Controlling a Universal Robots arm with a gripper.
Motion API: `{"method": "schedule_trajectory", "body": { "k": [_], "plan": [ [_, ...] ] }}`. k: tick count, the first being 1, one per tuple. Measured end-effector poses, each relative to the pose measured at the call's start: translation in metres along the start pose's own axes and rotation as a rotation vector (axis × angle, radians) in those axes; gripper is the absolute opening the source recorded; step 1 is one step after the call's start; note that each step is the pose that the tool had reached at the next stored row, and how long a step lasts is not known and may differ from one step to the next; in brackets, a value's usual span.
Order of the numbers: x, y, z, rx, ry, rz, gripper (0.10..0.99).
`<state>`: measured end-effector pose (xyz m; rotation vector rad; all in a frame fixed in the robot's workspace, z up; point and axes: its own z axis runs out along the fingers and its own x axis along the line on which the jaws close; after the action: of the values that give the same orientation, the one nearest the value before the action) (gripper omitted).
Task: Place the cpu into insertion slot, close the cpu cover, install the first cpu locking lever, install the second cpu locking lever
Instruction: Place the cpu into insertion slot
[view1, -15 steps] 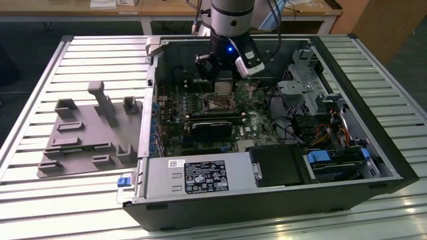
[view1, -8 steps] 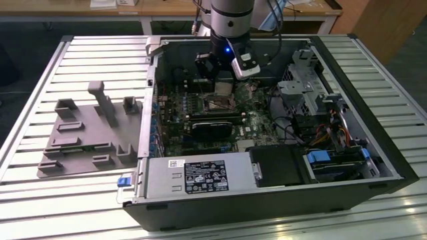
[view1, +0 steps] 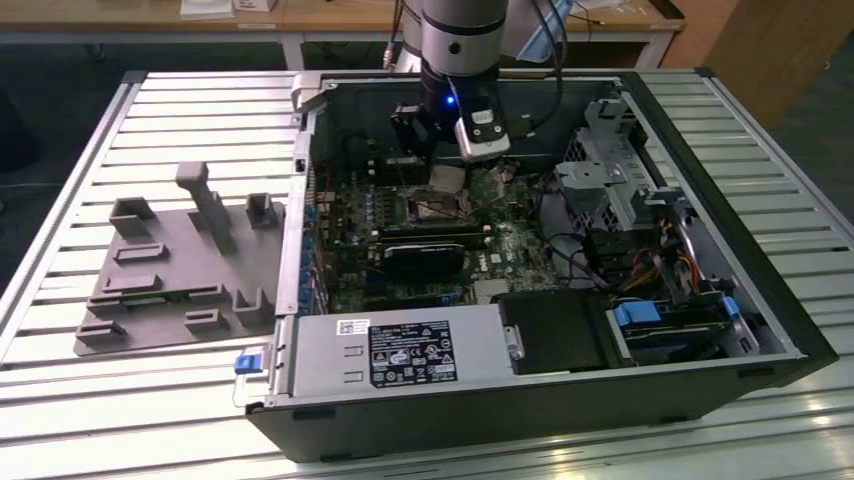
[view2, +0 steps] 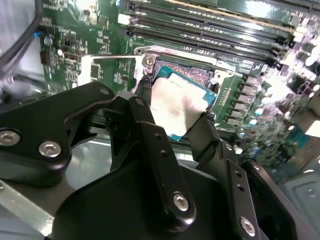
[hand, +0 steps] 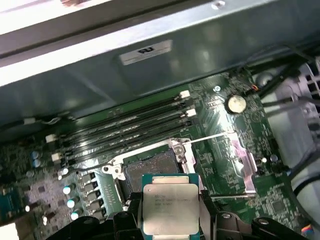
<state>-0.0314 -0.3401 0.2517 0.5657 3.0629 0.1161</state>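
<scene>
1. A grey tray (view1: 160, 270) of moulded holders lies on the slatted surface (view1: 80, 130) at the exterior view's left, at 9 o'clock from the open case (view1: 747, 300).
2. The arm (view1: 454, 40) reaches into the case from 12 o'clock. Its gripper (view1: 447, 172) hangs over the green board (view1: 514, 235).
3. In both wrist views the gripper (view2: 175, 107) (hand: 170, 215) is clamped on the cpu (view2: 172, 102) (hand: 170, 207). Its black fingers (view2: 150, 140) (hand: 207, 210) press on two opposite edges, and the pale metal top faces up.
4. The slot (view1: 438, 207) sits at 6 o'clock from the gripper in the exterior view. In both wrist views the slot (view2: 202, 80) (hand: 147, 170) lies just beyond the cpu. Its dark centre is bare, so the cpu is not seated; whether it touches the rim, I cannot tell.
5. The cover (view2: 107, 70) (hand: 240, 160) stands open beside the slot, with board showing through its window.
6. A black card (view1: 427, 258) lies at 6 o'clock from the slot, and a drive cage (view1: 614, 180) at 3 o'clock.
</scene>
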Motion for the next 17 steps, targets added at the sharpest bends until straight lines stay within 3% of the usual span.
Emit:
{"method": "schedule_trajectory", "body": {
  "k": [17],
  "plan": [
    [0.0000,-0.0002,0.0029,0.005,-0.0249,0.300,0.537]
  ]
}}
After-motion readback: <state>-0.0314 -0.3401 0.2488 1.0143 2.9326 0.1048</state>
